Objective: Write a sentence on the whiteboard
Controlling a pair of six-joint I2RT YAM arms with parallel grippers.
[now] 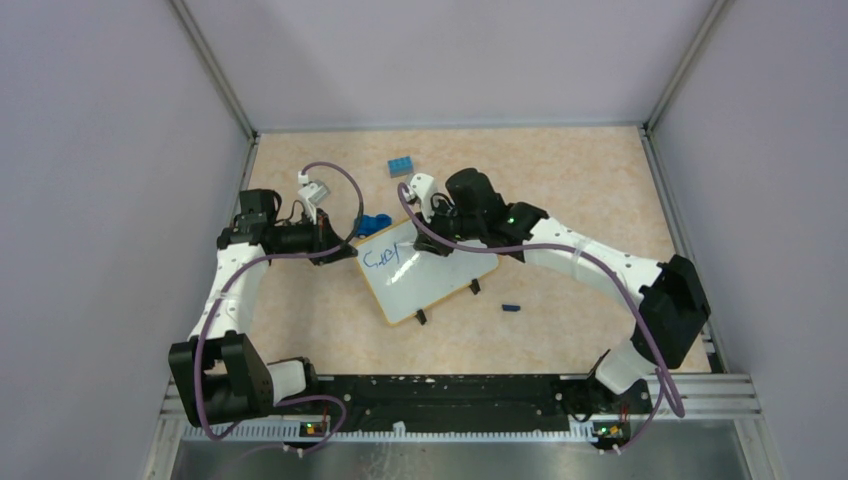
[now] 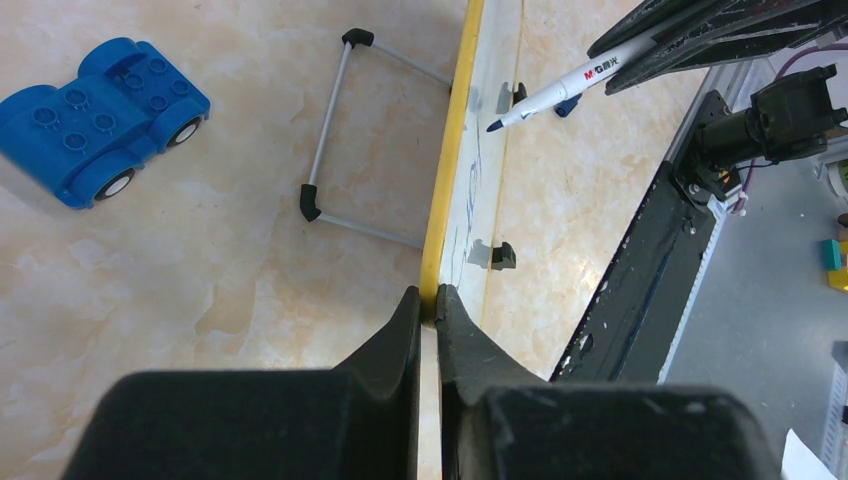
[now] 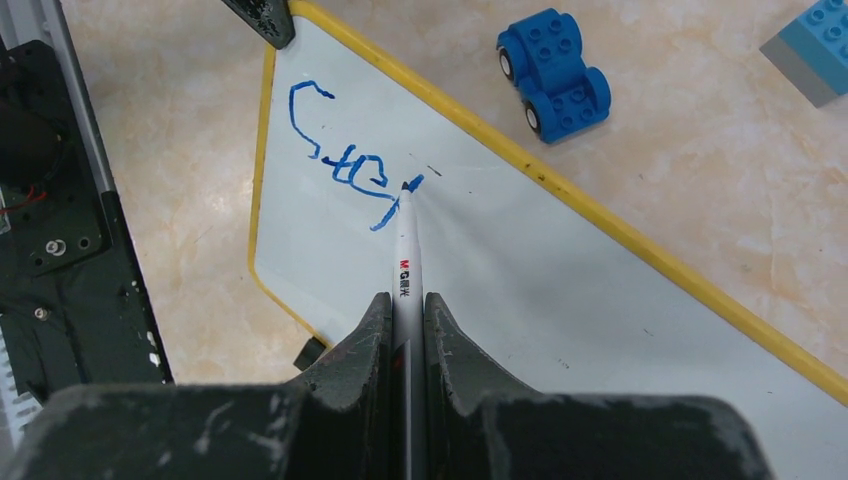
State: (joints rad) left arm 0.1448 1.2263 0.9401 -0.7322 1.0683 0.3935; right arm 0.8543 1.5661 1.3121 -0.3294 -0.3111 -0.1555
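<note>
The whiteboard [image 3: 560, 290] is plain white with a thin yellow-orange rim and little black clip feet [image 1: 421, 317]. The sentence [image 3: 350, 170] on it is blue scrawl. The marker [image 3: 405, 262] is white with red and black lettering and a blue tip. The toy car [image 3: 555, 72] is bright blue with black tyres and white hubs, and the brick [image 3: 815, 50] is blue over grey. The table [image 1: 560, 200] is beige and marbled.

- The whiteboard [image 1: 425, 275] sits mid-worktop [image 1: 580, 200], between the two arms.
- The left gripper [image 2: 430, 295] is at the board's left corner, jaws clamped on the rim.
- The right gripper [image 3: 405, 300] reaches over the board from the right, jaws pinching a marker [image 3: 406, 240] whose tip touches the surface.
- The sentence [image 3: 350, 160] is at the board's left end and runs up to the marker tip.
- A toy car [image 1: 375, 224] stands just behind the board, with a brick [image 1: 400, 166] farther back.
- A pen cap [image 1: 511, 307] lies to the right of the board.
</note>
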